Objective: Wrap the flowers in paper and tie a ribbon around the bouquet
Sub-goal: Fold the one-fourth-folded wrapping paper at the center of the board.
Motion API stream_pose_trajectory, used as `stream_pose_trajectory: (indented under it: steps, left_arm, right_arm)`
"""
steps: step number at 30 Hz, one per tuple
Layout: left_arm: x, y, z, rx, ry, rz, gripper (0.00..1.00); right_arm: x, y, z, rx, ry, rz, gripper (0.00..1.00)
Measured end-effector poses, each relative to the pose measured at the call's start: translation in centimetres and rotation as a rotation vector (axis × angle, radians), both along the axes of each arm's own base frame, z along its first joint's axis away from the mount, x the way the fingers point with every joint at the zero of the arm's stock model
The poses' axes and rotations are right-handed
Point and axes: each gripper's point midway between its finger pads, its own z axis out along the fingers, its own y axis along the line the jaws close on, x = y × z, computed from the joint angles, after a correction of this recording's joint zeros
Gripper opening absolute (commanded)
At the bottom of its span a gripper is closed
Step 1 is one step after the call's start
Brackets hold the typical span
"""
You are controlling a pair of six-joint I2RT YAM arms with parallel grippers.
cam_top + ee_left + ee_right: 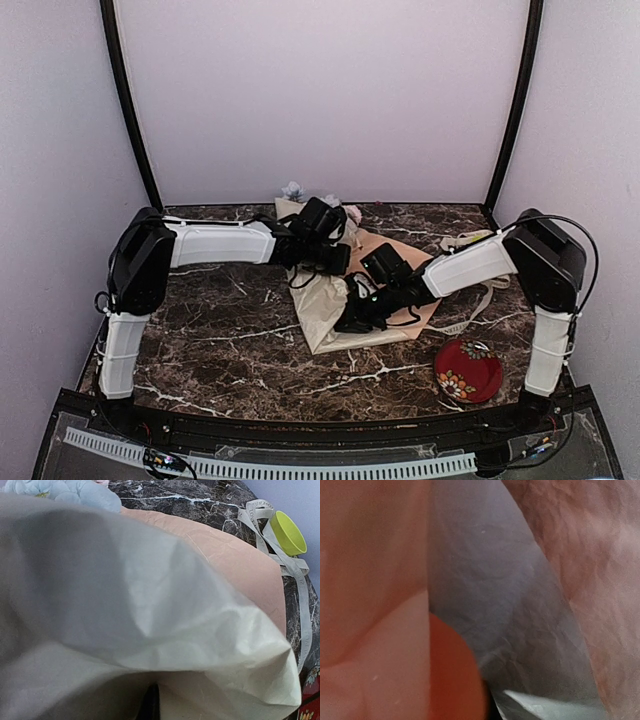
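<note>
Close to the worktop's near right corner a red dish [468,370] is seen; mid-worktop, the right gripper [352,320] and, behind it, the left gripper [325,258] are set against the folded paper [325,312] (both jaws pressed together, any pinch hidden); the ribbon [304,611] is strewn by the right edge; the flowers [293,190] are laid at the far edge.

Crinkled paper [150,630] close up, ribbon [304,607], lime-green bowl [288,532]

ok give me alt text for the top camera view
Two robot arms meet over a crumpled cream paper on a dark marble table, the left gripper raised over it and the right gripper down on it. Flowers peek out at its far end, a ribbon lies to the right, and a round red patterned thing sits nearer the front.
</note>
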Motion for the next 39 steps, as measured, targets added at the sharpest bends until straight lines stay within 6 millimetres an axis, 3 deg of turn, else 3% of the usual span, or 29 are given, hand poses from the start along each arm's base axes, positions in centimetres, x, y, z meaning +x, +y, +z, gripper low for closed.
stream_pose_trajectory:
  steps: [7, 12, 16, 21, 25, 30, 39]
  left_arm:
    - [0.2, -0.3, -2.8, 0.032, 0.038, -0.006, 0.0]
    - [0.2, -0.4, -2.8, 0.035, 0.036, -0.012, 0.0]
    - [0.3, -0.6, -2.4, 0.03, 0.033, -0.013, 0.0]
    - [0.4, -0.8, -1.9, 0.022, 0.032, -0.018, 0.0]
    - [0.4, -1.0, -1.5, 0.016, 0.031, -0.02, 0.0]
    - [0.5, -0.9, -1.4, 0.014, 0.031, -0.019, 0.0]
    - [0.7, -0.7, -1.4, 0.014, 0.032, -0.016, 0.0]
  right_arm:
    - [0.2, -2.6, 1.7, -0.032, -0.041, -0.108, 0.05]
    - [0.9, -4.4, 5.7, 0.022, -0.121, -0.19, 0.36]
    - [2.7, -5.3, 7.4, 0.069, -0.168, -0.24, 0.49]
    - [4.0, -4.9, 6.5, 0.074, -0.177, -0.21, 0.57]
    - [3.9, -3.8, 4.8, 0.09, -0.151, -0.16, 0.7]
    - [3.7, -2.7, 4.9, 0.143, -0.15, -0.121, 0.59]
    - [4.1, -1.7, 4.0, 0.154, -0.134, -0.102, 0.24]
